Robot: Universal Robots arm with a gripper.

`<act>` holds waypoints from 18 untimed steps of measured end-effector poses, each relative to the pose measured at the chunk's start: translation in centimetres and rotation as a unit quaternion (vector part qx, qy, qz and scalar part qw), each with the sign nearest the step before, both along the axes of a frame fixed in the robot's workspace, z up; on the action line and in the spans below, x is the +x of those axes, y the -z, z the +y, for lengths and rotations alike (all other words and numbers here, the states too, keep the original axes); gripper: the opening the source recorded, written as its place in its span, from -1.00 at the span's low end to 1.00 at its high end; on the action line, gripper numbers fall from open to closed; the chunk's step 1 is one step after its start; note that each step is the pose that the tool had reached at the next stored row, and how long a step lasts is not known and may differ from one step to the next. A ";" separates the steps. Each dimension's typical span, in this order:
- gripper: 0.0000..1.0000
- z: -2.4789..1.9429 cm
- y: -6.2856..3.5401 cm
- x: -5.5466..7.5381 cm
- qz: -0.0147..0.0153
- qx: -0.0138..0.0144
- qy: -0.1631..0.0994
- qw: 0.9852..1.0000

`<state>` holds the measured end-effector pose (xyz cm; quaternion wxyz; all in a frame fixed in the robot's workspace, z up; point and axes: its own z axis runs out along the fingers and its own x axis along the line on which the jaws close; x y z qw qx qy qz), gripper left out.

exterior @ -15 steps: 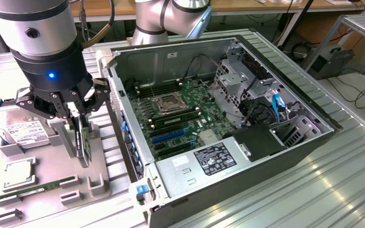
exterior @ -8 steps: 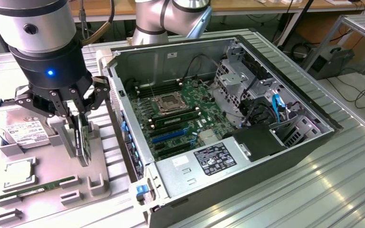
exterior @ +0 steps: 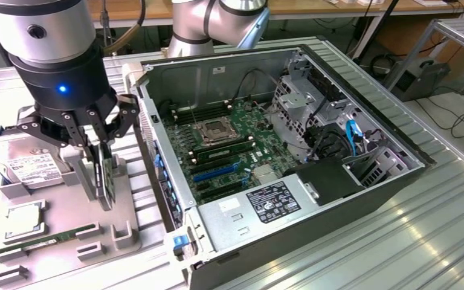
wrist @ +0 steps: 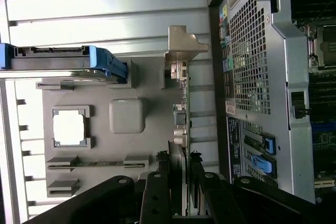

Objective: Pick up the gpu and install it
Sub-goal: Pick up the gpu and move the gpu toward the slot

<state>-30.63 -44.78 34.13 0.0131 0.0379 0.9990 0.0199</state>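
End effector (exterior: 96, 151): jaws clamped on the upper edge of the gpu (exterior: 106, 184). Gpu: green and silver card, upright on edge in a gray tray (exterior: 63, 260), just beside the open computer case (exterior: 337, 193), on the exterior view's left of it. Same tray, farther from the case: hard drive (exterior: 22, 163), memory stick (exterior: 46, 240). Counter (exterior: 425, 241): ribbed metal.
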 end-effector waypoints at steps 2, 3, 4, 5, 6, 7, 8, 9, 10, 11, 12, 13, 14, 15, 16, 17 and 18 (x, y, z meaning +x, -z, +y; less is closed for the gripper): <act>-0.47 0.00 -0.12 0.0 0.000 0.000 0.000 1.000; -0.47 0.00 -0.18 0.0 0.000 0.000 0.000 1.000; -0.47 0.00 -0.23 0.0 0.000 0.000 0.000 1.000; -0.47 0.00 -0.28 0.0 0.000 0.000 0.000 1.000; -0.47 0.00 -0.34 0.0 0.000 0.000 0.000 1.000; -0.47 0.00 -0.40 0.0 0.000 0.000 0.000 1.000; -0.47 0.00 -0.46 0.0 0.000 0.000 0.000 1.000; -0.47 0.00 -0.53 0.0 0.000 0.000 0.000 1.000; -0.47 0.00 -0.64 0.0 0.000 0.000 0.000 1.000; -0.47 0.00 -0.75 0.0 0.000 0.000 0.000 1.000; -0.47 0.00 -0.80 0.0 0.000 0.000 0.000 1.000; -0.47 0.00 -0.87 0.0 0.000 0.000 0.000 1.000; -0.47 0.00 -0.92 0.0 0.000 0.000 0.000 1.000; -0.47 0.00 -0.98 0.0 0.000 0.000 0.000 1.000; -0.47 0.00 -1.04 0.0 0.000 0.000 0.000 1.000; -0.47 0.00 -1.10 0.0 0.000 0.000 0.000 1.000; -0.47 0.00 -1.17 0.0 0.000 0.000 0.000 1.000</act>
